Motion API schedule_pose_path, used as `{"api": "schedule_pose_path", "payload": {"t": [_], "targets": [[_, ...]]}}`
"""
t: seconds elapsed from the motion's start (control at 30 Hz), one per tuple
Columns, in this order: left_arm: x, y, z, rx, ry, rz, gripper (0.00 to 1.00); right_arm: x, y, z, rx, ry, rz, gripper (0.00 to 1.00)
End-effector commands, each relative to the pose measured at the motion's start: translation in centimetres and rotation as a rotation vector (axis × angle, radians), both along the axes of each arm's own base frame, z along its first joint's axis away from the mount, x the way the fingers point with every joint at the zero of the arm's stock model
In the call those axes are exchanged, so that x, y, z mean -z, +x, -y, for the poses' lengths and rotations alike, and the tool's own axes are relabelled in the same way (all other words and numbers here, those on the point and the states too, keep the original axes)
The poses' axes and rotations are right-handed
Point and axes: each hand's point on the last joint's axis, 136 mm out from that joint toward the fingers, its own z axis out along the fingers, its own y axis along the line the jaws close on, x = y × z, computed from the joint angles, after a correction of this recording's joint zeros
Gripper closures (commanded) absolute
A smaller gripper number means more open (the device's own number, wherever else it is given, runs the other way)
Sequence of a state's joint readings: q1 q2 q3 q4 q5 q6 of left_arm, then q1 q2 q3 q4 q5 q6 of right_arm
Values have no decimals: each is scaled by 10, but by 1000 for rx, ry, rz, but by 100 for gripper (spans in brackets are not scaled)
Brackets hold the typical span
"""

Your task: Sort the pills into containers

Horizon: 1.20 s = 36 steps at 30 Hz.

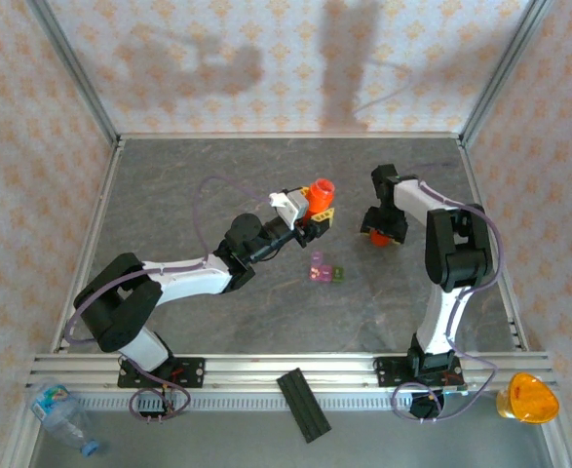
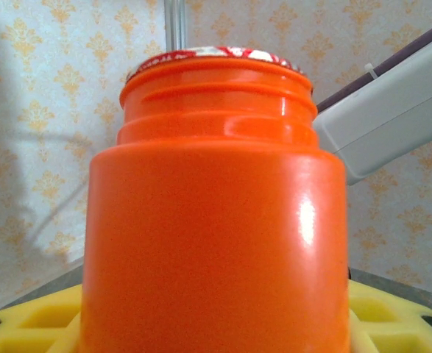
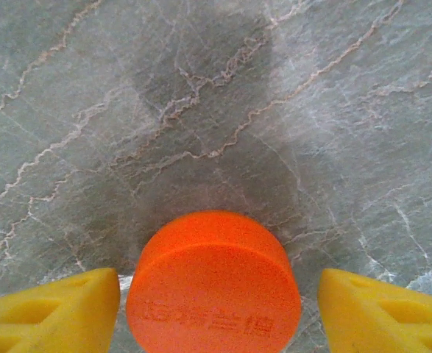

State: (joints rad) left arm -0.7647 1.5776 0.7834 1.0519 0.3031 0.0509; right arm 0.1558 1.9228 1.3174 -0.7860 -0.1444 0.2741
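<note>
My left gripper (image 1: 315, 218) is shut on an orange bottle (image 1: 321, 192) and holds it upright above the table's middle. The bottle (image 2: 216, 220) has no cap, and a foil seal (image 2: 216, 53) covers its mouth; yellow pads (image 2: 32, 323) flank its base. An orange cap (image 3: 214, 287) lies on the grey table. My right gripper (image 3: 216, 312) stands open around the cap, and its yellow fingers (image 3: 50, 312) leave a gap on either side. The containers (image 1: 325, 273), a pink-purple box joined to a green one, sit on the table between the arms. The pills are out of view.
The right arm's white link (image 2: 392, 125) passes close behind the bottle. A black strip (image 1: 303, 405) lies across the front rail. A plastic water bottle (image 1: 66, 414) is at the bottom left and an orange-yellow object (image 1: 529, 398) at the bottom right. Metal posts frame the table.
</note>
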Motion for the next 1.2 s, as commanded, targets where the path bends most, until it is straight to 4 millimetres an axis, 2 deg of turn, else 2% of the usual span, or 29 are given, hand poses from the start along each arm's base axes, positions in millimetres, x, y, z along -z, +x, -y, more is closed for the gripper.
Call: {"api": "schedule_pose_path", "payload": {"t": [0.0,0.17,0.5,0.7,0.83,0.93,1.17], "targets": [[-7,1,-2,0,-30,20,100,3,2,3,2,-2,-1,35],[-4,3,0,1,-28,11,100,3,2,3,1,6,0,41],[1,4,1,2,-28,-4,100,11,-4,2,-1,22,-16,41],[6,5,1,0,-25,-10,100,5,-5,-1,-4,42,-6,56],[17,8,0,-10,-14,-16,100,-18,-2,-6,-4,74,41,58],[33,15,-1,-13,-7,-31,100,-49,2,-17,-12,139,98,58],[59,43,-8,-12,20,-46,100,-144,12,-60,-138,309,233,58]]}}
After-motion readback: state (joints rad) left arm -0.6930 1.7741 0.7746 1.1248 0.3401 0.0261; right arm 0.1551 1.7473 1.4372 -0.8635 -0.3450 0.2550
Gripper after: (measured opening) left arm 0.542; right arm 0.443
